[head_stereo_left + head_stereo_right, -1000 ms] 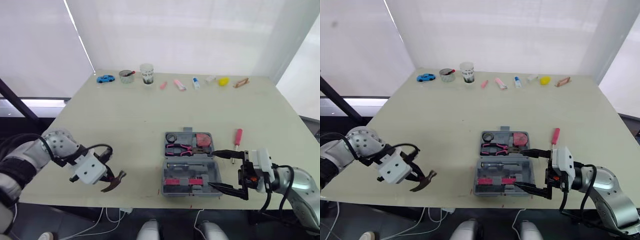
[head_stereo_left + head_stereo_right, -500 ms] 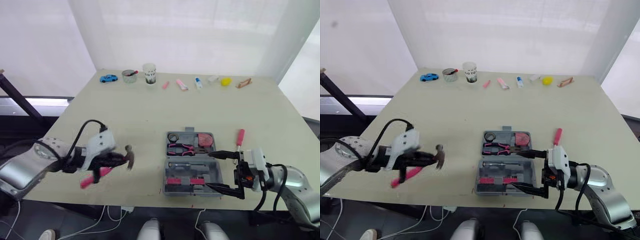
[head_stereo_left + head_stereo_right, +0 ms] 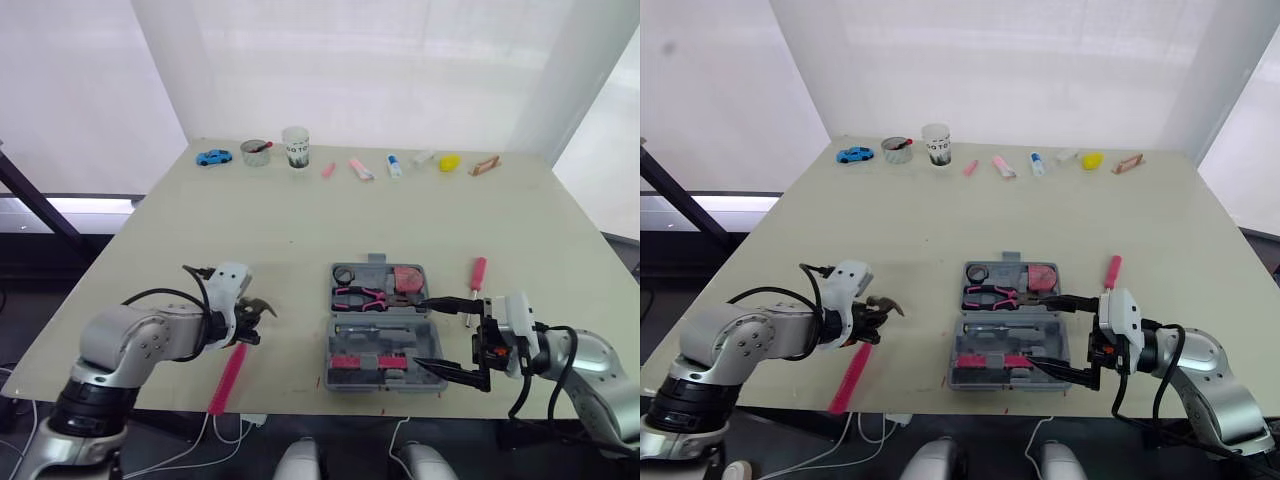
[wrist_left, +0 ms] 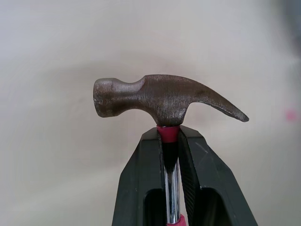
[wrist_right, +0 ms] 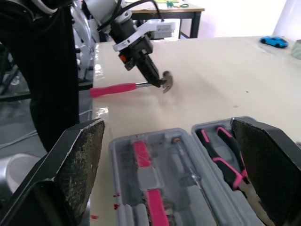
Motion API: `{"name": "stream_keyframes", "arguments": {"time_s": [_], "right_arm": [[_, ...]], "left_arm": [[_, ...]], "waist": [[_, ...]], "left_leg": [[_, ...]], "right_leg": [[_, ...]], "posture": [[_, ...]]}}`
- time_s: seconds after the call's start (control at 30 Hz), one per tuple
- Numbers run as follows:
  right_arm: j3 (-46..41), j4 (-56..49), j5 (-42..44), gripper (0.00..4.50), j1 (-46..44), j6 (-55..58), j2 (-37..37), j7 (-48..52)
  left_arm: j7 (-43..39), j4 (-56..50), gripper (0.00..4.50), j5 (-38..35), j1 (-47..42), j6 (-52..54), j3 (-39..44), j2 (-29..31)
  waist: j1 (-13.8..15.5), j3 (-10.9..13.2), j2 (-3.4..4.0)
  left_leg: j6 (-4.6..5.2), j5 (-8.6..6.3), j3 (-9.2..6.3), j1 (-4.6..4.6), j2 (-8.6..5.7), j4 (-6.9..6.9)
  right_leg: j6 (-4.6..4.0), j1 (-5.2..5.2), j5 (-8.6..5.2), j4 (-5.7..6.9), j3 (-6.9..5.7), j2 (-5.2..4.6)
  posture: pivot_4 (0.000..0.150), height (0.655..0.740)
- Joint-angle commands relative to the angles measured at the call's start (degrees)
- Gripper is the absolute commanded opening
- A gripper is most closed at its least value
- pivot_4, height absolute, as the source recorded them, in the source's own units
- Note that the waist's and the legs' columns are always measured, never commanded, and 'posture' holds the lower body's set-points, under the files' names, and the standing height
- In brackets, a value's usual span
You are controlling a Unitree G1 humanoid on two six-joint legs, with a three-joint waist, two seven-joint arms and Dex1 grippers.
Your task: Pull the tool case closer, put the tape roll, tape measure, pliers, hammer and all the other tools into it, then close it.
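The grey tool case (image 3: 383, 343) lies open near the table's front edge. In its far half are pink-handled pliers (image 3: 358, 296), a pink tape measure (image 3: 407, 277) and a small tape roll (image 3: 344, 275). My left gripper (image 4: 169, 136) is shut on the hammer (image 4: 164, 98) just under its rusty head. It holds the hammer (image 3: 262, 312) left of the case, and the pink handle (image 3: 228, 378) points toward the front edge. My right gripper (image 3: 425, 333) stands wide open at the case's right side. A pink-handled screwdriver (image 3: 477, 272) lies on the table right of the case.
Along the far edge runs a row of small items: a blue toy car (image 3: 211, 157), a small bowl (image 3: 254, 152), a paper cup (image 3: 294, 147), several pink and white bits and a yellow piece (image 3: 447, 162). The case sits close to the table's front edge.
My left arm has swung the hammer from the front left corner and brought it closer to the case, head now toward the case. The right gripper has barely moved.
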Motion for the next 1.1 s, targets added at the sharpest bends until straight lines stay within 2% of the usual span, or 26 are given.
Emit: {"name": "stream_keyframes", "arguments": {"time_s": [0.03,0.1,0.27,0.57,0.6,0.77,0.87,1.1], "right_arm": [[-2.68,-0.01,-0.52,4.50,0.24,-1.12,-0.74,-1.43],[-3.29,0.29,-0.24,4.50,0.04,-0.93,-0.58,-2.11],[-2.90,0.45,0.10,4.50,-1.02,-0.49,-0.50,-2.67],[-1.88,0.92,-0.30,4.50,-2.40,-0.26,-0.07,-2.96],[-1.82,0.95,-0.34,4.50,-2.37,-0.34,-0.05,-2.92],[-1.47,0.97,-0.42,4.50,-2.32,-0.83,0.27,-2.71],[-1.50,1.01,-0.49,4.50,-2.37,-0.95,0.30,-2.57],[-1.46,1.12,-0.69,4.50,-1.96,-1.13,0.56,-2.47]], "left_arm": [[2.87,0.98,0.12,4.68,-1.85,-0.13,4.98,-3.15],[4.17,2.20,0.12,6.51,-2.43,-0.43,5.69,-7.48],[3.62,5.55,0.12,11.85,-4.81,-2.08,5.20,-12.09],[-2.91,12.20,0.12,20.28,-9.20,-9.82,-0.94,-13.70],[-3.32,12.68,1.05,21.00,-9.46,-10.57,-1.11,-13.87],[-5.03,14.45,3.04,24.69,-10.06,-14.18,-2.30,-14.44],[-5.86,13.87,4.44,26.20,-9.10,-15.50,-2.02,-14.57],[-6.91,5.05,4.49,26.91,-1.78,-16.67,1.40,-15.08]], "waist": [[-0.01,0.00,0.01],[0.07,-0.01,0.01],[0.03,-0.02,0.01],[0.02,-0.02,0.00],[0.02,-0.02,0.00],[0.01,-0.02,0.01],[-0.01,-0.01,0.00],[-0.14,-0.01,0.01]], "left_leg": [[-0.01,0.01,-0.01,0.01,0.00,0.00],[-0.02,0.01,0.01,0.02,-0.01,0.00],[-0.03,0.02,0.03,0.00,-0.08,0.01],[-0.04,0.02,-0.02,-0.02,-0.09,0.00],[-0.04,0.02,-0.02,-0.03,-0.09,0.00],[-0.04,0.02,-0.04,-0.03,-0.09,-0.01],[-0.04,0.02,-0.02,-0.03,-0.09,0.00],[-0.04,0.02,-0.01,-0.03,-0.06,-0.02]], "right_leg": [[-0.01,0.00,0.00,0.00,0.00,0.00],[-0.01,0.01,0.00,0.01,0.02,-0.01],[0.00,0.02,0.01,0.00,0.05,-0.06],[-0.02,0.01,0.02,0.01,0.03,-0.05],[-0.02,0.01,0.02,0.00,0.03,-0.05],[-0.02,0.01,0.02,0.00,0.01,-0.05],[-0.01,0.00,0.02,0.00,0.03,-0.05],[-0.02,-0.01,0.02,-0.01,0.06,-0.06]], "posture": [[0.150,0.7400],[0.150,0.7400],[0.150,0.7400],[0.150,0.7400],[0.150,0.7400],[0.150,0.7400],[0.150,0.7400],[0.150,0.7400]]}}
